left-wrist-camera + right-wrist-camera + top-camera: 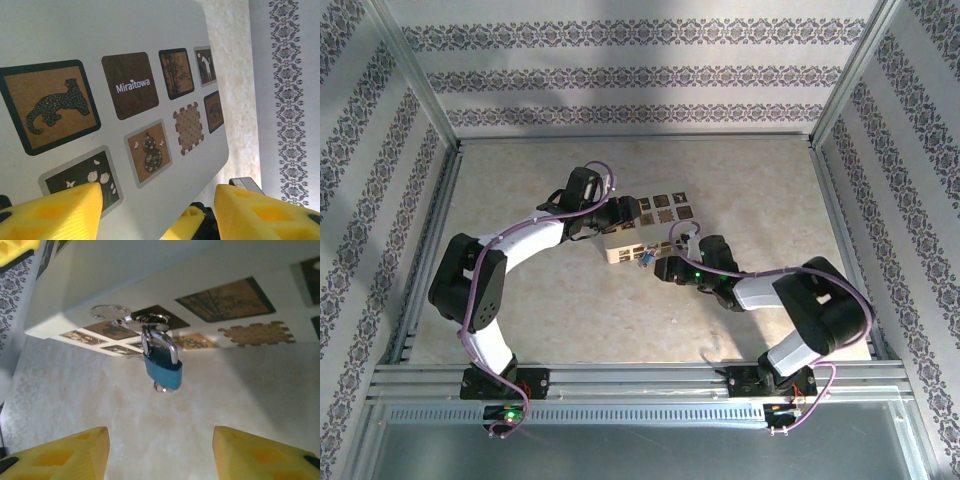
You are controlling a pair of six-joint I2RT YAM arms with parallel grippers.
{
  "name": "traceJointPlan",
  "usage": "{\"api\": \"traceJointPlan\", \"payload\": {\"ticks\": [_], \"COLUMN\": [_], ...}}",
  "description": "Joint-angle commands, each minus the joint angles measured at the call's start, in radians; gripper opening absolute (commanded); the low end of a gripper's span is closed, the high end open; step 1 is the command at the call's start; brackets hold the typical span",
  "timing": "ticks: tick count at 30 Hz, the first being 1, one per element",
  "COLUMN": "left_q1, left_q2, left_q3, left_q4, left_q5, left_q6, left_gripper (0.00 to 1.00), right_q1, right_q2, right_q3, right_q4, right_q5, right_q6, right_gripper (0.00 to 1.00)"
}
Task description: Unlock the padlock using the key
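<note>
The cream box (632,247) with dark tiles lies mid-table. From a silvery hasp on its near side hangs the small blue padlock (163,371), seen from above as a blue speck (646,259). A silvery bit of the key (161,387) sticks out of the lock's underside. My right gripper (160,455) faces the padlock from a short way off, open, with bare table between its yellow fingers. My left gripper (162,212) straddles a corner of the box (100,30). One finger (60,210) is over the tiled face, and a gap shows beside the other (265,210).
A silvery ring or tab (107,314) lies flat by the hasp. Patterned walls (620,70) and aluminium rails (640,378) enclose the beige table (750,200). Both arms, with their purple cables, crowd the middle around the box.
</note>
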Motion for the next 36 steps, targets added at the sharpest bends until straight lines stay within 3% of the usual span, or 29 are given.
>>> {"api": "traceJointPlan", "payload": {"ticks": [1, 19, 36], "left_q1": [-0.008, -0.007, -0.003], "left_q2": [0.015, 0.025, 0.025], "left_q3": [0.028, 0.014, 0.001], "left_q4": [0.017, 0.027, 0.043], "left_q5": [-0.017, -0.023, -0.033], "left_q6": [-0.006, -0.01, -0.02], "left_gripper": [0.6, 0.6, 0.6], "right_q1": [0.012, 0.036, 0.048], "right_q2": [0.05, 0.234, 0.263], "right_q3": [0.023, 0.102, 0.088], "right_q4": [0.165, 0.26, 0.256], "right_q5": [0.027, 0.008, -0.009], "right_q6": [0.029, 0.063, 0.077], "right_gripper": [0.56, 0.5, 0.3]}}
